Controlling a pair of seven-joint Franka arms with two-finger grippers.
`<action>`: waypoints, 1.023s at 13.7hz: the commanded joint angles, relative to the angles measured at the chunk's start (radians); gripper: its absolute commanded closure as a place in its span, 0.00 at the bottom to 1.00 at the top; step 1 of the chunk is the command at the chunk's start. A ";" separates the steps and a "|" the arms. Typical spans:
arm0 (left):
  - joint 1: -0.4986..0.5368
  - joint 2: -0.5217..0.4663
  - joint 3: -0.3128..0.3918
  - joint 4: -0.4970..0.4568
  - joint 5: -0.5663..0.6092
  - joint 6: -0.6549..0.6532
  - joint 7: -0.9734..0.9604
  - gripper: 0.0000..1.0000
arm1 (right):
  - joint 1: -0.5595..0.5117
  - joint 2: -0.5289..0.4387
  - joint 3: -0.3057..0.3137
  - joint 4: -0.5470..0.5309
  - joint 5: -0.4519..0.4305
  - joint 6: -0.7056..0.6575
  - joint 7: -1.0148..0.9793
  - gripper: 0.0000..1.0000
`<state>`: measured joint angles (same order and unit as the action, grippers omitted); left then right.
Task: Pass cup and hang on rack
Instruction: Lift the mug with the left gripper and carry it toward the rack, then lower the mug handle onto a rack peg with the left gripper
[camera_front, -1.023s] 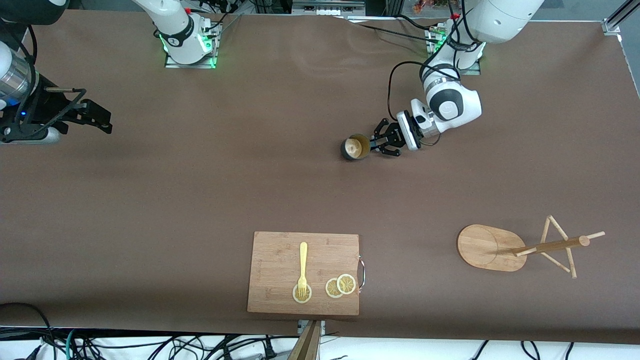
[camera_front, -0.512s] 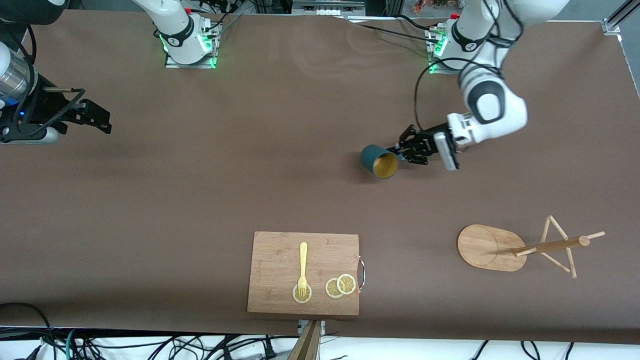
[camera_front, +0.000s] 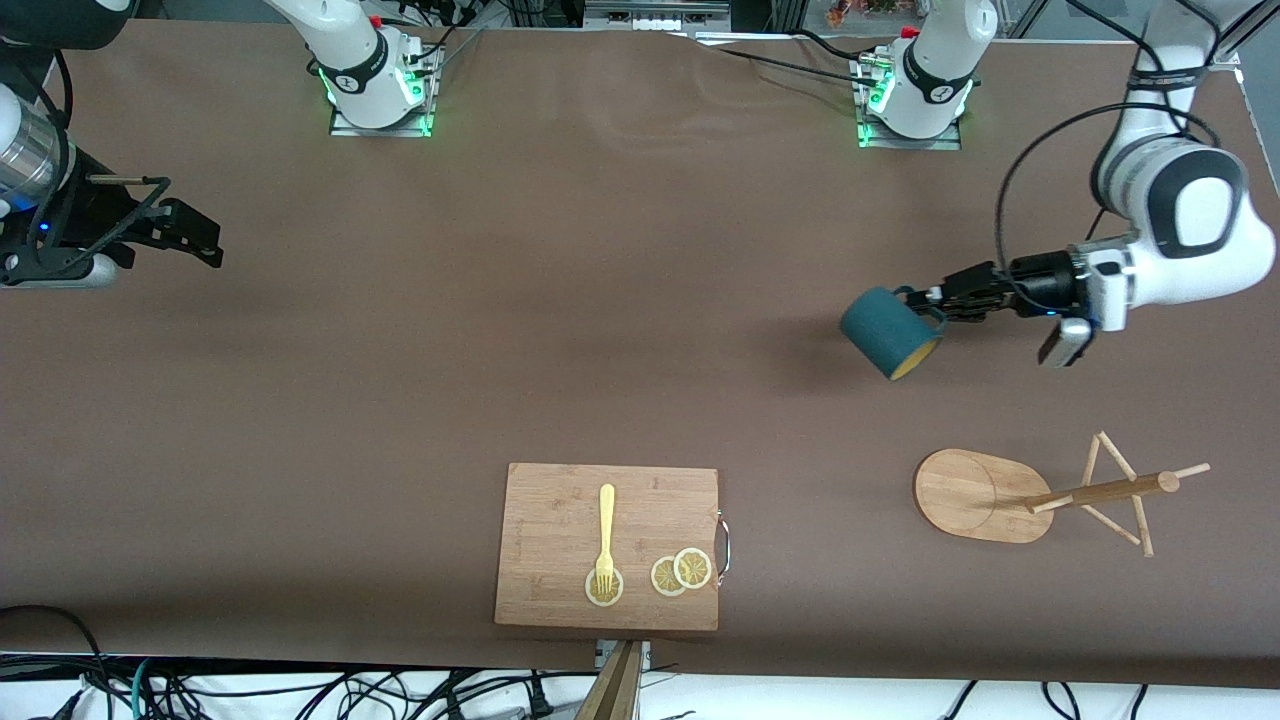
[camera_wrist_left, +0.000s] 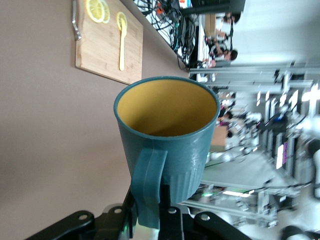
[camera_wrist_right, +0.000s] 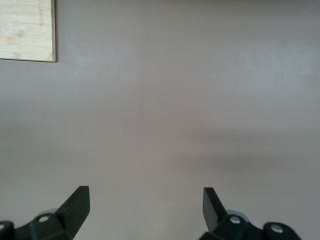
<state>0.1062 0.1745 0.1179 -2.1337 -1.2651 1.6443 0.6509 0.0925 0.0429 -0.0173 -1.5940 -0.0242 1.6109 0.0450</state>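
The teal-blue cup (camera_front: 885, 330) hangs in the air, tilted, its yellow mouth turned toward the front camera. My left gripper (camera_front: 935, 300) is shut on its loop handle. In the left wrist view the cup (camera_wrist_left: 170, 130) fills the middle, and the left gripper (camera_wrist_left: 150, 207) pinches the handle between its black fingers. The wooden rack (camera_front: 985, 495) stands nearer the front camera than the cup, at the left arm's end of the table. My right gripper (camera_front: 205, 240) waits at the right arm's end, open, with nothing in it. In its own wrist view the right gripper (camera_wrist_right: 145, 197) is over bare table.
A bamboo cutting board (camera_front: 545, 610) lies near the table's front edge. A yellow fork (camera_front: 606, 530) and lemon slices (camera_front: 680, 572) lie on it. The board (camera_wrist_left: 100, 55) also shows in the left wrist view, and a corner of the board (camera_wrist_right: 25, 30) in the right wrist view. Brown tabletop lies between cup and rack.
The left arm has swung the cup toward its own end of the table, closer to the rack, and tipped its mouth down. The right arm has not moved.
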 joint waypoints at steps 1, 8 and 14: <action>0.107 0.065 0.003 0.081 -0.034 -0.118 -0.186 1.00 | -0.005 0.002 0.004 0.017 -0.008 -0.011 -0.005 0.00; 0.270 0.287 0.003 0.266 -0.181 -0.306 -0.304 1.00 | -0.005 0.000 0.004 0.017 -0.007 -0.011 -0.010 0.00; 0.314 0.413 0.003 0.370 -0.241 -0.343 -0.303 1.00 | -0.005 0.000 0.004 0.017 -0.016 -0.006 -0.011 0.00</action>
<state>0.3989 0.5355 0.1300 -1.8107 -1.4650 1.3359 0.3643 0.0924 0.0428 -0.0177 -1.5934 -0.0247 1.6110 0.0448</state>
